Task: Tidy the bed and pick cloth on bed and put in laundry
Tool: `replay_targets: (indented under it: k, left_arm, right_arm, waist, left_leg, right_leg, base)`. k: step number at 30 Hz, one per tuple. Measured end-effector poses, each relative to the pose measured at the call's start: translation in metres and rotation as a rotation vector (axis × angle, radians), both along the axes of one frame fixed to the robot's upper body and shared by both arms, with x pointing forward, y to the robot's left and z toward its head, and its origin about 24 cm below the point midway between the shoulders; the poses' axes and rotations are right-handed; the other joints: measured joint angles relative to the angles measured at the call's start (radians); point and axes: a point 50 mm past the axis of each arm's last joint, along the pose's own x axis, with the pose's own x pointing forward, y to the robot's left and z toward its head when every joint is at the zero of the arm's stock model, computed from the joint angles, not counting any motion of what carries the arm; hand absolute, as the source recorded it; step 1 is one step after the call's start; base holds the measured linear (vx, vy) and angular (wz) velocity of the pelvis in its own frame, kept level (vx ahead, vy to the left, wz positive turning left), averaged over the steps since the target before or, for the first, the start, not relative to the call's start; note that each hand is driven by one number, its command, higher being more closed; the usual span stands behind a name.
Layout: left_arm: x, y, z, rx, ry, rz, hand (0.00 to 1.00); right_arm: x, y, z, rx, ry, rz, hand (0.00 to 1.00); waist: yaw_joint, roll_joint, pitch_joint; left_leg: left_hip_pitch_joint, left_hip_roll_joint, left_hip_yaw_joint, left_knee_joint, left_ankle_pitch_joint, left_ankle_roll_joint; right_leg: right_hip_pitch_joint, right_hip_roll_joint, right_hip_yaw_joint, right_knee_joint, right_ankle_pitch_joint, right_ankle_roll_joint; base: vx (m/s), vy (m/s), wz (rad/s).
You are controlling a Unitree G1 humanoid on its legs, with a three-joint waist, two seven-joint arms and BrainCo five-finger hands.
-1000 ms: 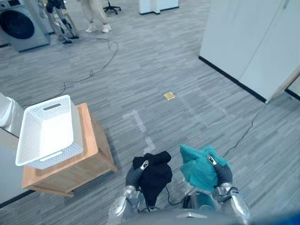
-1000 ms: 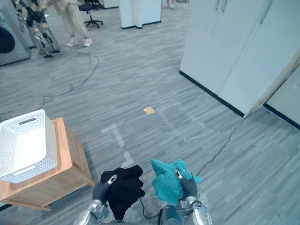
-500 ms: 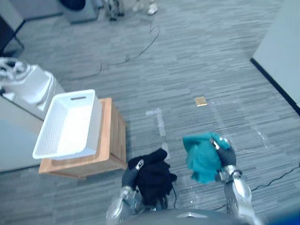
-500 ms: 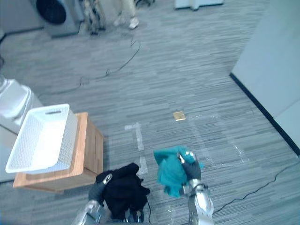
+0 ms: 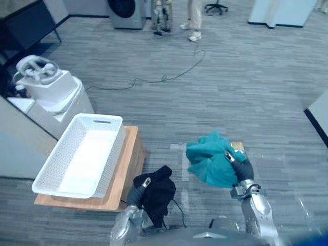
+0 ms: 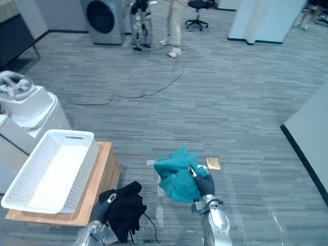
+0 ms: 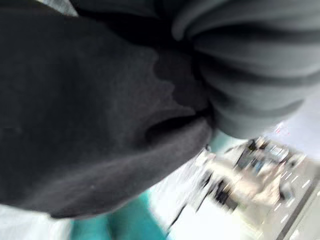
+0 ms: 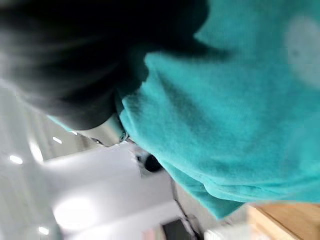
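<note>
You are over a grey striped carpet floor (image 5: 266, 92) in an open room. At the top of the frame stand a washer (image 6: 105, 19), a person (image 6: 174, 25) seen from the legs down, and a chair (image 6: 195, 10). A white unit (image 5: 48, 89) sits at the left edge, and a pale wall panel (image 6: 312, 133) cuts into the right edge. At lower left a low wooden table (image 5: 125, 166) carries a white perforated basket (image 5: 111, 159), with nothing lying in it. A small yellow tile (image 6: 213, 163) lies on the floor just right of centre.

Both cloths are in your hands at the bottom of the frame, neither in the basket. The head views show this layout. The wrist views add the close contact: in the left wrist view the black cloth (image 7: 75, 100) is pressed against the ribbed cover, with a strip of teal past it. In the right wrist view the teal cloth (image 8: 240, 100) bunches against the cover, with a corner of the wooden table beyond.

Your left hand (image 5: 137, 189) is low at bottom centre, just right of the table, its fingers closed on the black cloth, which hangs off it. Your right hand (image 5: 240, 166) is raised higher, at lower right, fingers pinching the teal cloth, which bulges to the left of the hand and lies in front of the tile in the left eye view.
</note>
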Motion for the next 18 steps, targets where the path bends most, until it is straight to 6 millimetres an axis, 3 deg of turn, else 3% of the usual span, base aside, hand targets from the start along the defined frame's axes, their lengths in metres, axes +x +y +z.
replay_targets:
  k: [1,4,5,6,7,9,11,13,15,16,18]
  left_arm:
    - [0.001,-0.001,0.002,0.003,-0.014,0.000,1.00]
    - [0.002,0.002,0.009,0.033,-0.077,0.022,1.00]
    - [0.002,0.007,0.011,0.050,-0.099,0.035,1.00]
    - [0.001,0.009,0.012,0.055,-0.109,0.051,1.00]
    - [0.000,0.007,0.014,0.047,-0.122,0.055,1.00]
    - [-0.002,0.006,0.018,0.016,-0.146,0.088,1.00]
    - [-0.004,0.010,0.026,-0.019,-0.189,0.169,1.00]
    - [-0.008,0.016,0.031,-0.055,-0.206,0.253,1.00]
    - [-0.014,0.024,0.032,-0.073,-0.210,0.311,1.00]
    - [-0.017,0.028,0.031,-0.072,-0.206,0.320,1.00]
    - [-0.021,0.028,0.028,-0.078,-0.180,0.308,1.00]
  right_arm:
    - [-0.010,-0.002,-0.006,-0.002,0.032,-0.013,1.00]
    - [-0.044,-0.006,-0.025,-0.060,0.057,-0.003,1.00]
    - [-0.052,-0.004,-0.029,-0.091,0.050,0.012,1.00]
    - [-0.054,-0.002,-0.030,-0.139,0.032,0.036,1.00]
    - [-0.052,-0.002,-0.027,-0.182,0.010,0.057,1.00]
    - [-0.048,0.001,-0.023,-0.204,-0.018,0.095,1.00]
    - [-0.037,0.010,-0.019,-0.164,-0.037,0.146,1.00]
    - [-0.028,0.022,-0.016,-0.114,-0.032,0.218,1.00]
    - [-0.025,0.032,-0.012,-0.087,-0.033,0.277,1.00]
    - [-0.024,0.035,-0.010,-0.067,-0.033,0.292,1.00]
    - [-0.021,0.031,-0.010,-0.062,-0.021,0.281,1.00]
  waist:
    - [-0.005,0.003,0.001]
    - [-0.002,0.009,-0.001]
    - [-0.004,0.000,-0.005]
    - [-0.008,0.020,-0.006]
    - [-0.004,0.036,-0.006]
    - [-0.002,0.052,-0.019]
    - [0.009,0.049,-0.020]
    - [0.028,0.051,-0.019]
    - [0.036,0.045,-0.013]
    - [0.054,0.043,-0.013]
    - [0.062,0.040,-0.011]
  left_leg:
    - [0.003,0.010,-0.036,0.006,-0.016,-0.010]
    - [-0.019,0.048,-0.181,0.104,-0.118,-0.050]
    - [-0.034,0.053,-0.219,0.145,-0.156,-0.068]
    - [-0.036,0.096,-0.229,0.177,-0.185,-0.093]
    - [-0.036,0.132,-0.219,0.181,-0.176,-0.122]
    - [-0.031,0.171,-0.207,0.173,-0.143,-0.144]
    - [-0.023,0.200,-0.198,0.178,-0.100,-0.145]
    - [-0.085,0.229,-0.179,0.325,-0.074,-0.142]
    - [-0.191,0.276,-0.099,0.555,-0.033,-0.153]
    - [-0.240,0.311,-0.005,0.656,-0.048,-0.160]
    - [-0.279,0.329,0.158,0.683,-0.090,-0.157]
  right_leg:
    - [-0.007,0.014,0.031,-0.074,0.013,0.009]
    - [-0.017,0.049,0.222,-0.311,0.141,0.023]
    - [-0.015,0.048,0.297,-0.347,0.177,0.018]
    - [-0.015,0.089,0.292,-0.299,0.219,0.035]
    - [-0.028,0.105,0.265,-0.238,0.198,0.028]
    - [-0.032,0.102,0.194,-0.139,0.114,-0.003]
    - [0.002,0.106,0.135,-0.117,0.056,-0.030]
    - [0.075,0.121,0.065,-0.155,0.031,-0.048]
    - [0.165,0.126,-0.015,-0.195,0.014,-0.073]
    - [0.221,0.126,-0.061,-0.225,0.007,-0.085]
    - [0.306,0.122,-0.130,-0.292,0.007,-0.085]
  base:
    - [0.33,-0.343,1.68]
    - [0.28,-0.385,1.36]
    - [0.42,-0.578,1.38]
    - [0.34,-0.469,1.04]
    - [0.33,-0.445,0.82]
    - [0.33,-0.379,0.84]
    - [0.34,-0.368,0.84]
    - [0.26,-0.294,0.90]
    - [0.28,-0.249,1.02]
    - [0.25,-0.172,1.04]
    - [0.20,-0.116,1.04]
